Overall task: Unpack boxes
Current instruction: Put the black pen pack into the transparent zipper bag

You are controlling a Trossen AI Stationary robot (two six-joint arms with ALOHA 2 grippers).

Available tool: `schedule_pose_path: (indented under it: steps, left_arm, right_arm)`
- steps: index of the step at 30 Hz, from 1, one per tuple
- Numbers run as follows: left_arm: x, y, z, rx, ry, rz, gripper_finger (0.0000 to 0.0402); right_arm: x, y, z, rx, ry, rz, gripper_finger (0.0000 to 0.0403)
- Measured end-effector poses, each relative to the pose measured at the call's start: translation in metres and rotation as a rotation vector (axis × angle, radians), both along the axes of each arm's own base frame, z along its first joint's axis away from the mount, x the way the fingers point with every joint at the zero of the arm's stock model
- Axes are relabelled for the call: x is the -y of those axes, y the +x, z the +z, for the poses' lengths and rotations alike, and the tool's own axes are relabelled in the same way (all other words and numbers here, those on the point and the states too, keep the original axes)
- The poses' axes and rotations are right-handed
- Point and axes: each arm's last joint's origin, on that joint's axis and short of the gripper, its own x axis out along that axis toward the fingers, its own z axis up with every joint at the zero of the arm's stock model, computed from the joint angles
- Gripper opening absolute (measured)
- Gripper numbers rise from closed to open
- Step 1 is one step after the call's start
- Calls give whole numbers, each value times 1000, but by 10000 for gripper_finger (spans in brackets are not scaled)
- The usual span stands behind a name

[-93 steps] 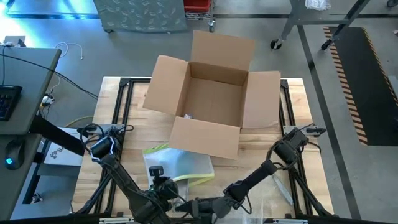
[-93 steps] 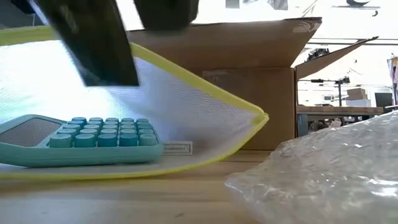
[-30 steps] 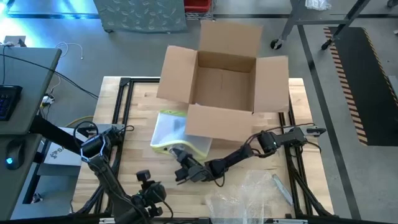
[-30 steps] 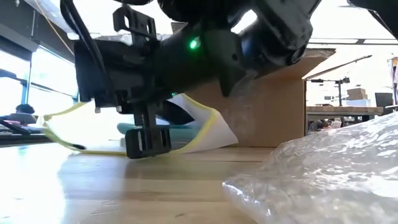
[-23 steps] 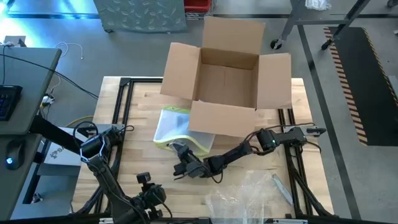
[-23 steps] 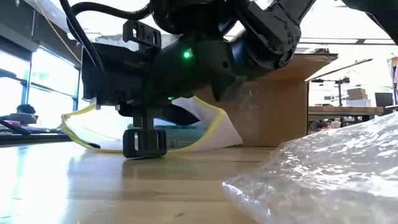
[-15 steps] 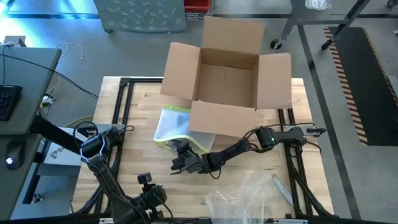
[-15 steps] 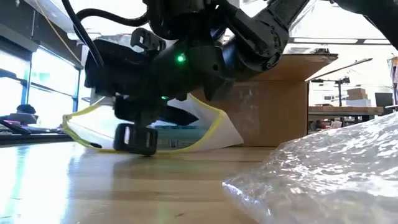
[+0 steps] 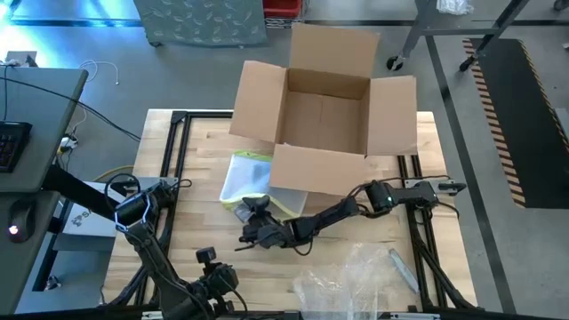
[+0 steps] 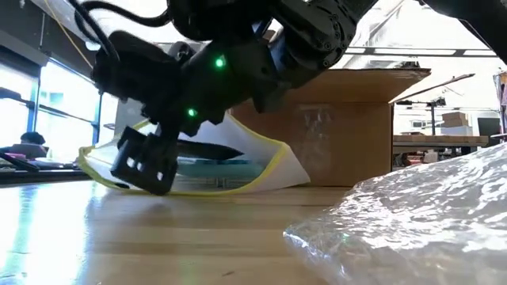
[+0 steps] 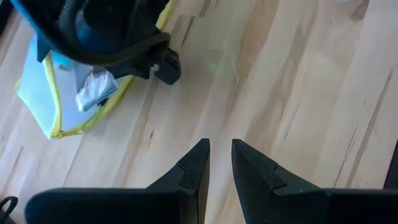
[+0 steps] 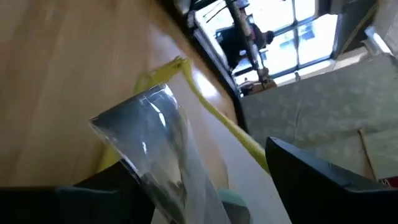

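The open brown box (image 9: 324,116) stands on the table's far middle, its flaps spread. Its near flap (image 9: 316,182) overhangs a flat clear sleeve with a yellow edge (image 9: 242,182), which lies on the wood with something teal inside (image 10: 222,162). My right gripper (image 9: 252,227) lies low at the sleeve's near corner, open. In the right wrist view its two fingers stand wide on either side of a small clear packet (image 12: 146,134). My left gripper (image 11: 219,149) hangs over bare wood near the front edge, open by a narrow gap, with nothing in it. My right gripper comes nearly level from the table's right and near side, and its open fingers flank the small clear packet (image 12: 155,155). Whether a finger (image 12: 93,190) touches the film I cannot tell. The sleeve lies on the table.
Crinkly clear film (image 9: 347,276) is heaped at the near right and fills the low view's right side (image 10: 412,222). A black frame (image 9: 178,151) runs along the table's sides. Bare wood lies left of the sleeve and in front of it.
My right gripper has opened from shut to wide and has rolled about its own axis, so its fingers now stand tilted. It has come a long way toward the table's far side, beside the sleeve. The sleeve has lain still on the table over the last half second.
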Motion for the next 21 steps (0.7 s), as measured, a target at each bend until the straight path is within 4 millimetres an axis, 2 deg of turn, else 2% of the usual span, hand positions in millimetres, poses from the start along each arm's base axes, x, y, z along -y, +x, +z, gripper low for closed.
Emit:
schedule_pose_path:
  steps: [5,9,13,16,18,21]
  left_arm:
    - [0,-1,0,-4,-14,22,51]
    - [-1,-1,-1,15,-7,39,51]
    - [-6,-1,1,63,44,64,51]
    - [-12,0,2,153,152,44,51]
    - [-19,1,-3,206,226,24,52]
    - [-45,4,-10,148,257,80,60]
  right_arm:
    - [-9,-8,-2,-79,31,-3,261]
    - [-6,-14,-2,12,89,-170,248]
    - [-3,-17,-2,69,145,-233,240]
    - [-6,-20,1,93,182,-250,242]
    - [-11,-23,2,115,221,-251,249]
    - [-17,-28,7,129,283,-253,267]
